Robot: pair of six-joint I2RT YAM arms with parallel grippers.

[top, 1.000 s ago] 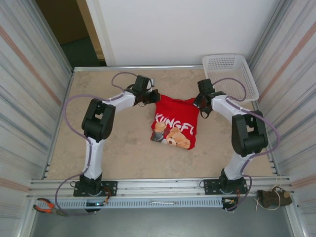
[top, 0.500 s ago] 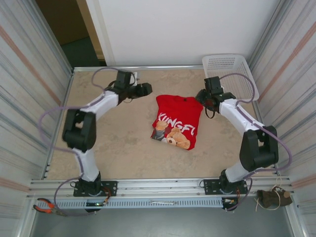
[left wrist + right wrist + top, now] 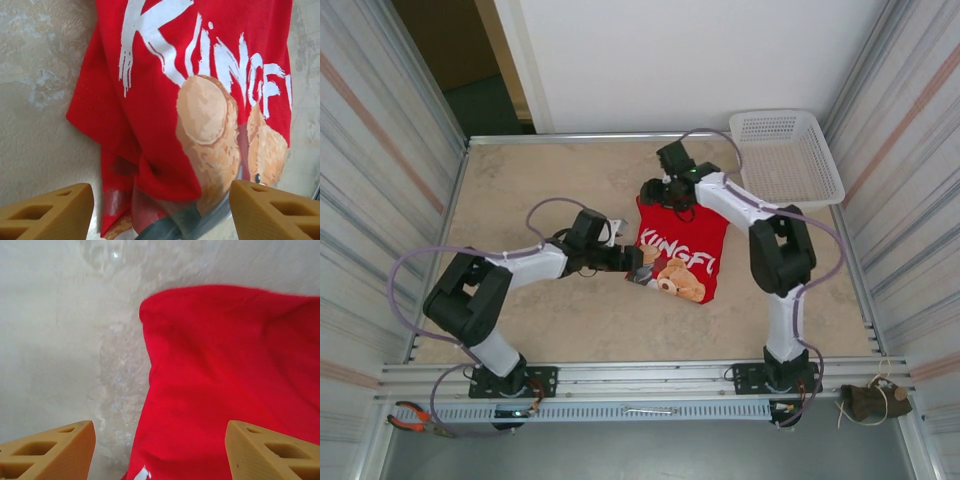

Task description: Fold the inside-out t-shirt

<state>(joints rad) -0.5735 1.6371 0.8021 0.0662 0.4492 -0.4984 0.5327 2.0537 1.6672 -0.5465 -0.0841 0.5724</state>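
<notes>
Evidently both grippers stood open and empty. The left gripper (image 3: 162, 212) had its tan fingers spread wide just over the near-left corner of the inside-out t-shirt (image 3: 682, 232). There the wrist view showed loose red layers bunched under the printed bear. The right gripper (image 3: 160, 450), its jaws equally wide, was poised at the far-left corner. A plain red edge lay below it, closer to its right finger than its left.

The shirt sat near the middle of the table (image 3: 520, 190) as a compact folded bundle, with its lettering and bear facing up.

I judged the rumpled near corner the main risk. A pinch there could catch only the top layer and peel the fold open rather than carry the whole thickness. A low, sliding approach might also push the light bundle across the smooth top and skew its edges. With both arms reaching in over one small bundle, their wrists or trailing cables could foul each other.

The tabletop was beige and mottled like stone. A white mesh basket (image 3: 820, 190) stood in the far-right corner, well apart from the shirt. Corrugated metal panels (image 3: 380, 150) closed both sides, a white wall (image 3: 720, 60) stood behind, and red-handled pliers (image 3: 415, 418) lay by the near rail.
</notes>
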